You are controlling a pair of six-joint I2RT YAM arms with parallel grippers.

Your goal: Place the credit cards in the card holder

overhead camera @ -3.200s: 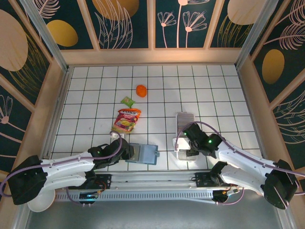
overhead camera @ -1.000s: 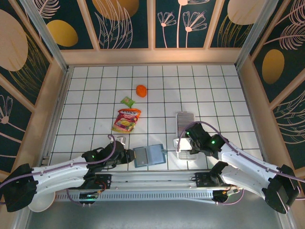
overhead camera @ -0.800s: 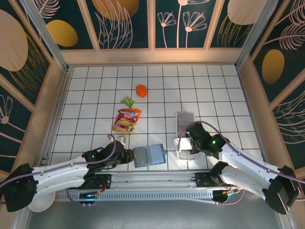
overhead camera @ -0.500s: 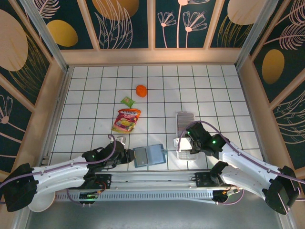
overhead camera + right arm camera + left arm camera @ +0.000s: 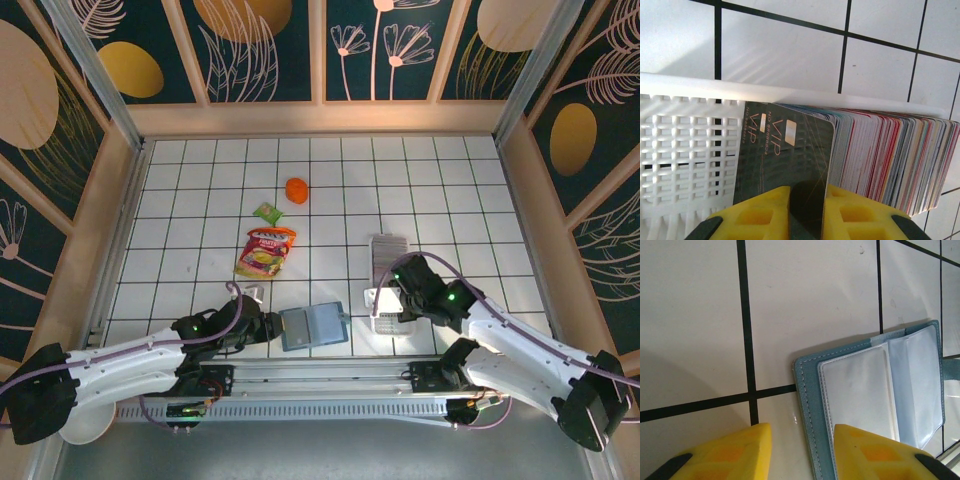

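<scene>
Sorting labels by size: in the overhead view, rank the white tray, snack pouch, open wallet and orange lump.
1. White tray, though partly hidden.
2. Snack pouch and open wallet, too alike to split.
3. Orange lump, clearly smallest.

- Beyond the card holder (image 5: 312, 327), the counter (image 5: 330, 270) lies open for several tiles.
- Just left of it, the left gripper (image 5: 268, 325) blocks passage.
- To its right stand the white tray (image 5: 685, 145), the credit cards (image 5: 890, 155) and the right gripper (image 5: 807, 210).
- Beyond-left lies a snack pouch (image 5: 265, 252).
</scene>
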